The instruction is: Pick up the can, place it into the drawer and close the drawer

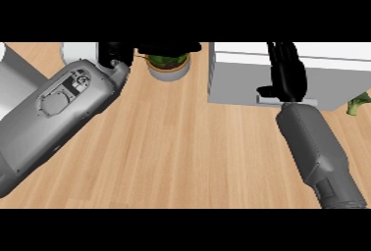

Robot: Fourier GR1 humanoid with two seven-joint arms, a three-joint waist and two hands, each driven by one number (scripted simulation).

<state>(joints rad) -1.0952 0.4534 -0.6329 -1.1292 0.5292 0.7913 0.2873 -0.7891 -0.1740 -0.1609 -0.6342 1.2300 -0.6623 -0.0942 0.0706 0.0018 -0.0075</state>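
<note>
The white drawer unit (330, 73) stands at the back right of the wooden counter. None of its inside shows, and I see no can anywhere. My right hand (285, 73) lies stretched against the drawer's front, fingers straight and pointing away from me, thumb out to the left just above the pale handle (308, 101). It holds nothing. My left hand (115, 53) is at the picture's top left, partly cut off by the upper edge, with its fingers spread toward the plant and nothing in it.
A potted plant (168, 64) stands at the back middle, close to the left hand. A broccoli piece (358, 104) lies at the right edge beside the drawer unit. A pale round object (78, 51) and a grey surface (16, 78) sit at the far left.
</note>
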